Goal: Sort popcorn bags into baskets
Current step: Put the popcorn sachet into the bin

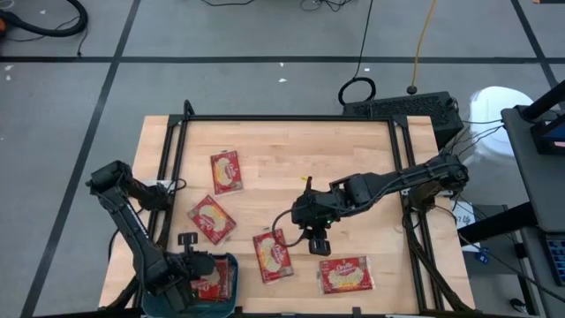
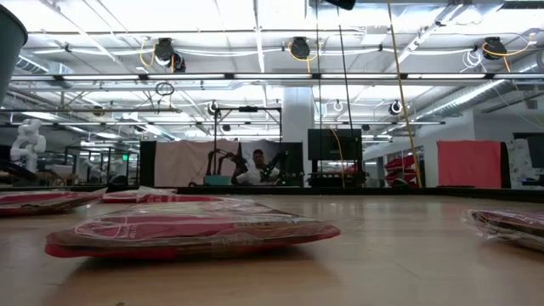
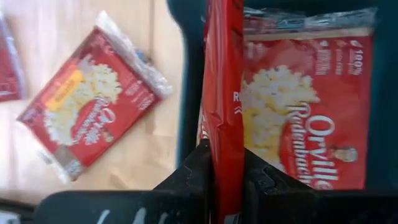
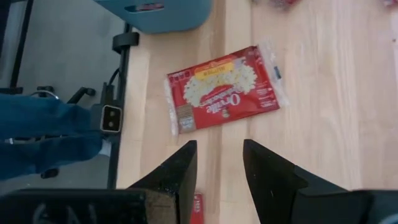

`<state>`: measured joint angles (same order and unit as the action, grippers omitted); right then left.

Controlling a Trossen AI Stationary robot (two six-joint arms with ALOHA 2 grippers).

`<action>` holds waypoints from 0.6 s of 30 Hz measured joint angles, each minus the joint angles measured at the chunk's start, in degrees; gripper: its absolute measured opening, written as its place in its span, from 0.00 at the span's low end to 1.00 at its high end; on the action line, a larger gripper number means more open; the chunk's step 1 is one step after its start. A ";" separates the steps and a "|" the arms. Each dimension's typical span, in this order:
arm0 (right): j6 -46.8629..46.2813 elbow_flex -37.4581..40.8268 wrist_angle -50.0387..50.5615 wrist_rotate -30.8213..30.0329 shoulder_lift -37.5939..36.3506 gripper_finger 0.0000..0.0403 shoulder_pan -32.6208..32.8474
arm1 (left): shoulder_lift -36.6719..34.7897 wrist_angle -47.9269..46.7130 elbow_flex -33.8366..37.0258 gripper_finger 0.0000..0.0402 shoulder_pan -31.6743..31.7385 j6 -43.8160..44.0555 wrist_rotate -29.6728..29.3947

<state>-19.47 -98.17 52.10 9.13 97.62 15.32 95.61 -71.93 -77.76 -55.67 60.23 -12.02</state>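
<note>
The teal basket (image 1: 228,300) sits at the table's front left corner. My left gripper (image 1: 199,269) hangs over it, shut on the edge of a red popcorn bag (image 3: 227,93) that stands on edge above the basket (image 3: 382,124). Another bag (image 3: 305,124) lies flat inside. More bags lie on the table: one at the back (image 1: 227,170), one in the middle left (image 1: 212,219), one near the front (image 1: 274,256) and one at the front right (image 1: 346,276). My right gripper (image 1: 316,240) hovers open between the last two, with one bag (image 4: 224,93) lying ahead of its fingers.
A black metal frame (image 1: 291,119) borders the table. In the right wrist view, something in blue cloth (image 4: 43,137) shows beyond the table's edge, and the basket (image 4: 155,12) lies farther off. In the low view, flat bags (image 2: 191,229) lie across the tabletop.
</note>
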 joint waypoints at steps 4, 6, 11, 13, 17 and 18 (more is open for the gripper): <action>0.37 0.00 -0.21 -0.01 -0.60 0.31 1.18 | 0.00 2.00 0.31 0.11 -0.32 -0.18 0.01; 0.49 0.00 0.04 -0.21 -1.16 0.31 1.43 | 0.00 2.50 0.21 0.11 -0.33 -0.18 0.27; 0.60 -0.02 0.45 -1.42 -1.75 0.31 1.58 | 0.00 3.28 -0.67 0.12 -0.61 -0.14 3.71; 0.77 -0.02 0.32 -1.98 -1.89 0.31 1.63 | 0.00 5.06 -0.67 0.12 -0.98 -0.03 5.11; 1.08 -0.02 0.42 -2.27 -1.90 0.31 1.60 | 0.00 7.58 -0.70 0.12 -1.78 1.22 5.55; 1.10 -0.02 0.39 -2.55 -1.90 0.31 1.60 | 0.00 7.88 -0.70 0.12 -1.84 2.03 5.76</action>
<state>-18.37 -98.19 52.49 6.58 95.72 16.93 95.61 -64.06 -78.46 -57.52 62.26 -6.26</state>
